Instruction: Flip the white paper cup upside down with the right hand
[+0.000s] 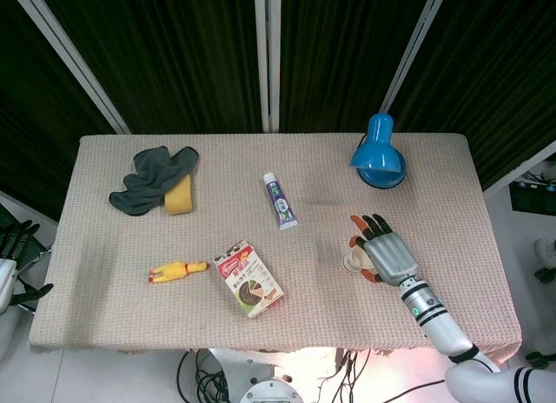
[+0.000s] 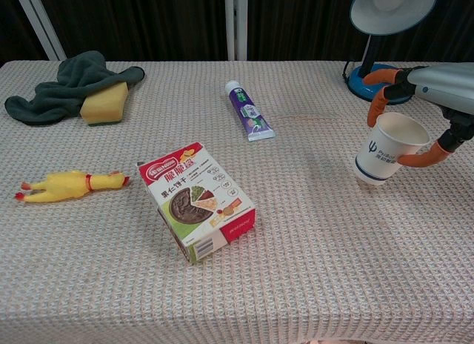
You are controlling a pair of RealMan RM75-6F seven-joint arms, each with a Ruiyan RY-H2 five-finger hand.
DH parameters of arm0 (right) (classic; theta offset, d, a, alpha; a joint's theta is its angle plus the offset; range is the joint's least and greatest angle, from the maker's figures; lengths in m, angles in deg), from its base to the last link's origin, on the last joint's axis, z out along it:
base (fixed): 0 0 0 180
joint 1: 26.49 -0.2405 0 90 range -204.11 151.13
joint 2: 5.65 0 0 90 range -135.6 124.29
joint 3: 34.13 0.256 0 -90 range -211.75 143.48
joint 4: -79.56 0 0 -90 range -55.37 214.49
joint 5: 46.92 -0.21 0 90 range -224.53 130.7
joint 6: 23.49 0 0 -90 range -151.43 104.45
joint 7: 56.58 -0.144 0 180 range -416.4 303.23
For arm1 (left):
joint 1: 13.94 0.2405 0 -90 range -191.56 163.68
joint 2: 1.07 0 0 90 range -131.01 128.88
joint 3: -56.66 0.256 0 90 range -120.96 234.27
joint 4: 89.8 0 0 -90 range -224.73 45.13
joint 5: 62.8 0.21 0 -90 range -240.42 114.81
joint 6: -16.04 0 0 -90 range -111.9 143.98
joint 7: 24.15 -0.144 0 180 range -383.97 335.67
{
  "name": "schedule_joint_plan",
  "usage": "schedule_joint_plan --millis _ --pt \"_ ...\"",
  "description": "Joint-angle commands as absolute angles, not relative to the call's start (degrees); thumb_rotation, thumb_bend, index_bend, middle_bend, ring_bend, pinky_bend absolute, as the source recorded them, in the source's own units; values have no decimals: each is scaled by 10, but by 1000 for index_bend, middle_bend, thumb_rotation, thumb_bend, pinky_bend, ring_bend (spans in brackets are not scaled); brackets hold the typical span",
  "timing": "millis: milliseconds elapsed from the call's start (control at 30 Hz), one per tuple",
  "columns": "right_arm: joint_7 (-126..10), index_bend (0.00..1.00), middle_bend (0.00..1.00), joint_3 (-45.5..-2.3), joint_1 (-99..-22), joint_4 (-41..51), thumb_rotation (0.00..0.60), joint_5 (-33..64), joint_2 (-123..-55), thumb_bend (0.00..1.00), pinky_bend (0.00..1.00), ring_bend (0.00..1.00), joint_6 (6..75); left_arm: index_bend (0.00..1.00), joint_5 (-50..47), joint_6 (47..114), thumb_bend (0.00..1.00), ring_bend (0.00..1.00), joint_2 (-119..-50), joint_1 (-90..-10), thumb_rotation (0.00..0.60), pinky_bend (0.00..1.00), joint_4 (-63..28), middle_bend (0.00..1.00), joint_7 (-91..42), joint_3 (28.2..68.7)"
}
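Note:
The white paper cup (image 2: 389, 149) with a blue logo hangs just above the table at the right, tilted with its mouth up and to the right. My right hand (image 2: 435, 99) grips it from the right side, orange fingertips (image 2: 380, 101) on its far side and thumb on the near side. In the head view the right hand (image 1: 388, 252) covers most of the cup (image 1: 353, 261). My left hand (image 1: 16, 247) stays off the table at the far left edge, fingers apart and holding nothing.
A blue desk lamp (image 2: 379, 29) stands just behind the cup. A toothpaste tube (image 2: 249, 111), a snack box (image 2: 197, 199), a yellow rubber chicken (image 2: 68, 184), and a sponge (image 2: 104, 101) on a dark cloth (image 2: 62, 85) lie to the left.

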State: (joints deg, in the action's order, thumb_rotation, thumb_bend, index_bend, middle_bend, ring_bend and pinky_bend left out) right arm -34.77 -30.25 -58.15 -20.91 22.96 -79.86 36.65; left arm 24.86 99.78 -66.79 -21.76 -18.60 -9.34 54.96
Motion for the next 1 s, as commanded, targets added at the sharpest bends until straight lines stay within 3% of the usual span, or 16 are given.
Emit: schedule_joint_plan --millis 33,267,600,1000 --pt "-504 418 37 -299 -547 -197 600 269 -786 182 0 0 387 44 248 996 57 0 -668 -218 600 57 -187 26 -94 550" --pt "-708 427 35 -310 -501 -81 600 332 -846 180 0 0 440 44 246 987 57 0 -670 -222 600 57 -189 26 -98 550" --pt "-934 465 40 -315 -480 15 600 354 -918 179 0 0 440 45 245 983 57 0 -674 -226 600 58 -192 27 -106 549" --pt "-1046 503 50 -326 -477 81 600 373 -951 176 0 0 417 45 244 982 57 0 -681 -225 600 58 -212 27 -98 551"
